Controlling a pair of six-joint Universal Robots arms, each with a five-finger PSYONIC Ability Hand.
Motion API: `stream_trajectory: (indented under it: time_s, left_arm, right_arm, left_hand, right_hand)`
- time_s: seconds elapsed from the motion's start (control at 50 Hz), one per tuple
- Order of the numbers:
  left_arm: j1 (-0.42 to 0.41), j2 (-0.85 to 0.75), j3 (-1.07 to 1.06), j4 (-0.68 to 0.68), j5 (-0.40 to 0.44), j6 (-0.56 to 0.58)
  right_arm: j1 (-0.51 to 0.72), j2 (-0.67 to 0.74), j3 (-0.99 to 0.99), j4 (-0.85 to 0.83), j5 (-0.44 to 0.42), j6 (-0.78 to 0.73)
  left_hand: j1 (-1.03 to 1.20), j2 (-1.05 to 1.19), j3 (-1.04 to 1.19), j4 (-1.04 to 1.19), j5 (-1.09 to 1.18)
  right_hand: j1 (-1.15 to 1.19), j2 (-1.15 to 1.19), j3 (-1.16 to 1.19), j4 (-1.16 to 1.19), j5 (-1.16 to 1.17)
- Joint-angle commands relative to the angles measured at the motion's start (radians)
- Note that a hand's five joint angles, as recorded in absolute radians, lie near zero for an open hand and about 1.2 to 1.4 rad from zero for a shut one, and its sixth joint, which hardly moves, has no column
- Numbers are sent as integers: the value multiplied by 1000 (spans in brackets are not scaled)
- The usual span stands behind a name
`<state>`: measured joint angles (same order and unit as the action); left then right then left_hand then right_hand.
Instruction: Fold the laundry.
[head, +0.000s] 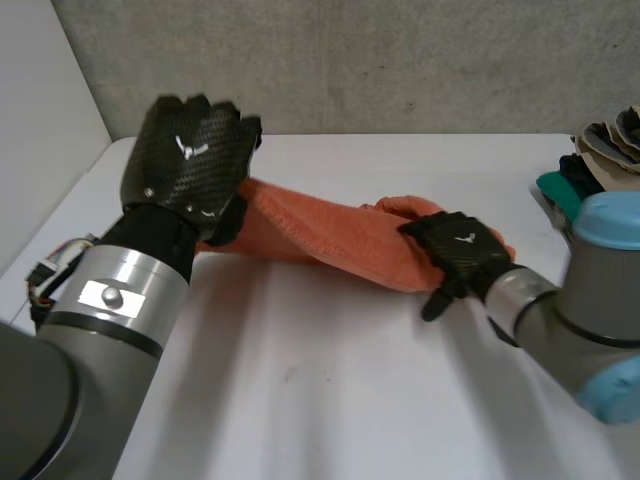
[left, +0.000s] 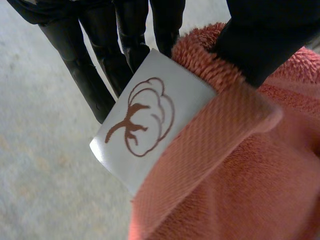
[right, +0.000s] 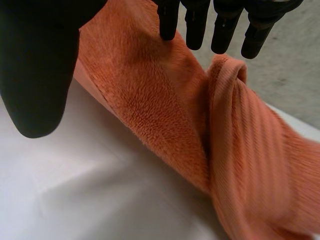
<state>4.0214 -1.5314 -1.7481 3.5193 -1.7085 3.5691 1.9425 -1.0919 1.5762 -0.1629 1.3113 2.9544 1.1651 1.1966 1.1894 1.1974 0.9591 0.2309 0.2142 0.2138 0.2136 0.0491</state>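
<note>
An orange towel (head: 330, 235) stretches bunched over the white table (head: 320, 390). My left hand (head: 190, 160) holds its left end up in the air. In the left wrist view that hand (left: 95, 75) pinches the towel's corner (left: 240, 175) between thumb and fingers, right by a white label (left: 145, 120) with a brown cotton emblem. My right hand (head: 465, 250) moves just above the towel's right part, open. In the right wrist view its straight fingers (right: 195, 25) hover over the towel (right: 150, 100) where it twists, thumb out over the table.
A pile of other clothes (head: 600, 160), teal, black and beige, sits at the table's far right edge behind my right arm. A grey wall runs along the back of the table. Bare table surface lies in front of the towel.
</note>
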Motion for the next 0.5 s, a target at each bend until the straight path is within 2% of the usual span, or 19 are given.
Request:
stream_trajectory:
  time_s: [0.02, 0.04, 0.1, 0.16, 0.2, 0.24, 0.26, 0.32, 0.34, 0.4, 0.42, 0.5]
  left_arm:
    - [-56, 77, 56, -43, -11, -45]
    - [-58, 85, 61, -45, -14, -52]
    - [-58, 99, 67, -46, -32, -56]
    - [-50, 99, 62, -51, -45, -50]
    - [-36, 97, 53, -54, -51, -47]
    - [-2, 97, 38, -66, -49, -47]
    - [16, 99, 30, -72, -49, -47]
    - [85, 97, -2, -98, -42, -44]
    - [100, 96, -10, -102, -42, -42]
    - [134, 74, -40, -106, -37, -46]
    - [137, 67, -51, -103, -36, -47]
    - [142, -30, -71, -97, -37, -44]
  right_arm:
    - [68, 183, -162, -35, 80, 112]
    - [70, 193, -171, -41, 101, 112]
    - [69, 188, -174, -78, 196, 120]
    - [65, 140, -153, -84, 217, 103]
    - [65, 32, -124, -63, 186, 69]
    - [59, -61, -110, -15, 140, 17]
    - [41, -141, -104, 55, 84, -47]
    - [-16, -247, -127, 178, 7, -156]
    - [-57, -291, -159, 275, -32, -220]
    - [-97, -318, -228, 425, -59, -288]
    - [-111, -307, -276, 510, -72, -310]
    - [-114, -223, -379, 675, -81, -363]
  left_hand:
    - [231, 200, 207, 199, 263]
    - [231, 200, 207, 199, 263]
    - [231, 200, 207, 199, 263]
    - [231, 200, 207, 199, 263]
    - [231, 200, 207, 199, 263]
    - [231, 200, 207, 199, 263]
    - [231, 200, 207, 199, 263]
    - [231, 200, 207, 199, 263]
    - [231, 200, 207, 199, 263]
    - [231, 200, 207, 199, 263]
    - [231, 200, 207, 199, 263]
    - [231, 200, 207, 199, 263]
  right_hand:
    - [151, 168, 168, 169, 159]
    - [348, 365, 365, 366, 355]
    - [1163, 1180, 1180, 1180, 1170]
    - [1165, 1182, 1182, 1183, 1173]
    - [1165, 1182, 1182, 1183, 1173]
    - [1165, 1182, 1182, 1183, 1173]
    - [1165, 1182, 1182, 1183, 1173]
    - [1165, 1182, 1182, 1183, 1173]
    - [1165, 1182, 1182, 1183, 1173]
    - [1165, 1182, 1182, 1183, 1173]
    - [1165, 1182, 1182, 1183, 1173]
    - [1165, 1182, 1182, 1183, 1173]
